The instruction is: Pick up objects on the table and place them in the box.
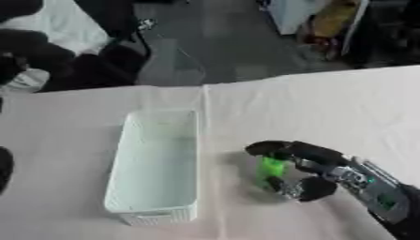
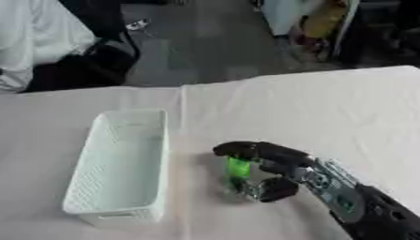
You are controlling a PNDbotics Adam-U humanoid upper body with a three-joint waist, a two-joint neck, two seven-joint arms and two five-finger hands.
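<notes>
A small bright green object (image 1: 270, 168) stands on the white tablecloth just right of the box. My right hand (image 1: 308, 164) comes in from the lower right and curls round it, fingers above and thumb below. The white plastic box (image 1: 131, 140), long and narrow, lies left of centre and looks empty. Part of the green object is hidden by the hand. At the left edge a dark shape (image 1: 4, 168) shows that may be my left hand; more of it is visible at the upper left.
The white tablecloth (image 1: 311, 108) covers the table, with a fold line running back from the box. Beyond the far edge is a dark floor with dark bags and a white cabinet.
</notes>
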